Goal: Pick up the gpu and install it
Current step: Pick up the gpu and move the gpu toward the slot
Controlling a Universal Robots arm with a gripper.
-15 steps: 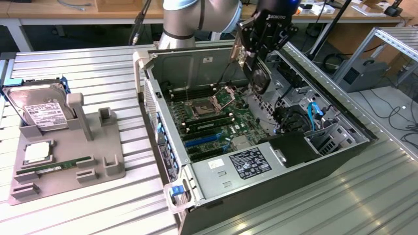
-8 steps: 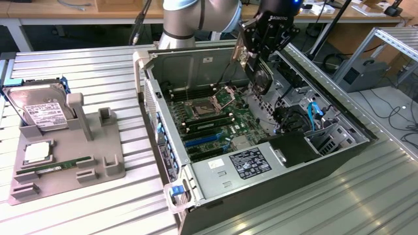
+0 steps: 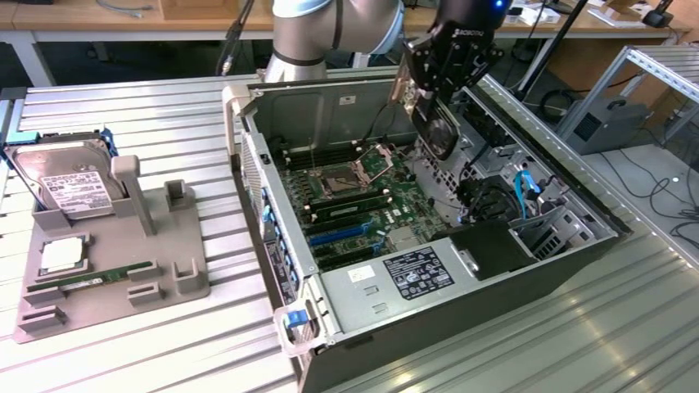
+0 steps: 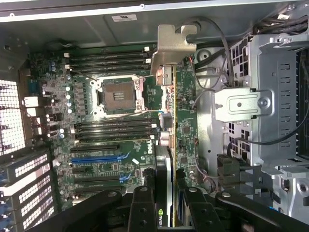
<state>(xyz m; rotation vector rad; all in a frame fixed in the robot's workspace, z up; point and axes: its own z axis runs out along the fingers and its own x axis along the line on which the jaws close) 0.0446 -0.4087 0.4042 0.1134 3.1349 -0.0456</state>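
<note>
An open computer case (image 3: 257, 139) lies on its side on the ribbed metal bench (image 3: 142, 106). Its green motherboard (image 3: 394, 196) shows an empty processor socket (image 3: 345, 176). Toward the exterior view's left, apart from the case, a grey holder (image 3: 164, 282) carries an upright hard drive (image 3: 74, 188), a flat processor chip (image 3: 62, 255) and a memory stick (image 3: 93, 281).

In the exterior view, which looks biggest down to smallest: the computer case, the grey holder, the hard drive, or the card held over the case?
1. computer case
2. grey holder
3. hard drive and graphics card: they look alike, and the card is tilted, so no ranking.
</note>
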